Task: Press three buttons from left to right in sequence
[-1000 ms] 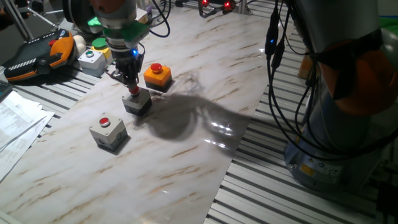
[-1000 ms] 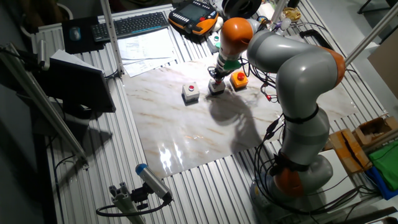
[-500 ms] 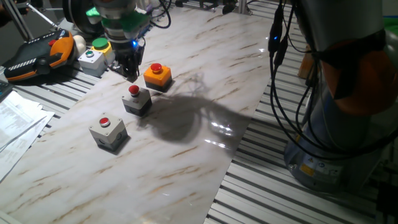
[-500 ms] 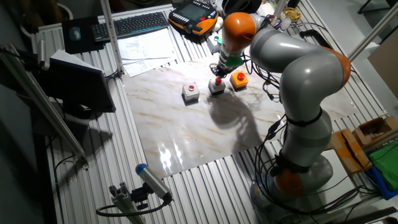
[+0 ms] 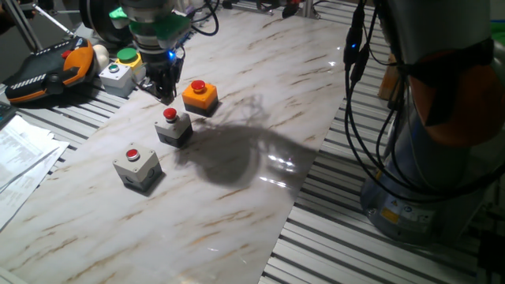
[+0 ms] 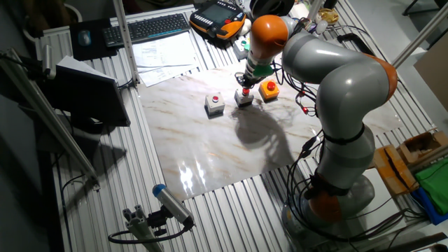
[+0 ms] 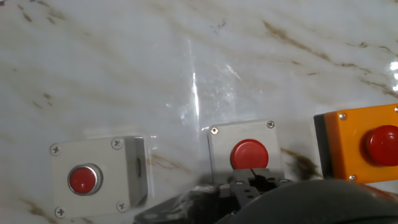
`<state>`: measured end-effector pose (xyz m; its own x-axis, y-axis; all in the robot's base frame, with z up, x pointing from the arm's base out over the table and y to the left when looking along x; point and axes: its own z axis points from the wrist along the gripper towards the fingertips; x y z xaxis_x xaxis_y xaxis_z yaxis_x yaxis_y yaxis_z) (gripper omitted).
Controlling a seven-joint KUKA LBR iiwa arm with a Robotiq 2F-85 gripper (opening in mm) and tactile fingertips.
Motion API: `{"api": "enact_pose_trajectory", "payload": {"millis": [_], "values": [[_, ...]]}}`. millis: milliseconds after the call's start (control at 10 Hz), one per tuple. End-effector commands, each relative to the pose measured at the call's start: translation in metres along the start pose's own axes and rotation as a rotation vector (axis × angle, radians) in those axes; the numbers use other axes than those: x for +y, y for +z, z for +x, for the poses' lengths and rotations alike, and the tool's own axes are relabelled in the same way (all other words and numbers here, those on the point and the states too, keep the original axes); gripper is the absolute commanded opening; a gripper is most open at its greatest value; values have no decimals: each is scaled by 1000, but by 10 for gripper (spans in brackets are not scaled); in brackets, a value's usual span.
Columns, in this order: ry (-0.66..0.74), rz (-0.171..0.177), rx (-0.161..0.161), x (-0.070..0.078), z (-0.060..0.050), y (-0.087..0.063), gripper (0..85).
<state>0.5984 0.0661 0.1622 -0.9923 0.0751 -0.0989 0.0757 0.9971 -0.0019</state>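
Three box switches with red push-buttons stand in a row on the marble board. In one fixed view these are the left grey one (image 5: 136, 166), the middle grey one (image 5: 173, 126) and the orange-yellow one (image 5: 200, 95). My gripper (image 5: 164, 93) hangs a little above and behind the middle switch, touching nothing. In the hand view the left switch (image 7: 99, 177), middle switch (image 7: 249, 154) and orange switch (image 7: 365, 144) lie below, and the fingertips (image 7: 244, 184) meet just under the middle button. The other fixed view shows the gripper (image 6: 245, 80) over the middle switch (image 6: 243, 97).
A grey box with a green button (image 5: 118, 67) stands behind the row, close to the gripper. An orange-black teach pendant (image 5: 47, 67) lies at the back left, with papers (image 5: 20, 154) at the left. The arm's base (image 5: 442, 134) and cables stand at the right.
One second ago the fingertips were down on the middle button. The gripper has since lifted up and back off it, and has barely moved in the last half second.
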Motion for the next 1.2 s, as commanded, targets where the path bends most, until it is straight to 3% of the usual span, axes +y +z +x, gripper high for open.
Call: {"api": "enact_pose_trajectory", "payload": {"millis": [0,100,200,300,700,800,1000,1100], "values": [[-1,6,0,0,0,0,7],[-27,10,-4,0,0,0,7],[-43,-13,2,0,0,0,7],[-31,-12,19,0,0,0,7],[30,52,38,0,0,0,7],[32,49,49,0,0,-1,7],[-4,-31,45,11,-2,3,7],[-12,-26,36,24,-2,4,7]]}}
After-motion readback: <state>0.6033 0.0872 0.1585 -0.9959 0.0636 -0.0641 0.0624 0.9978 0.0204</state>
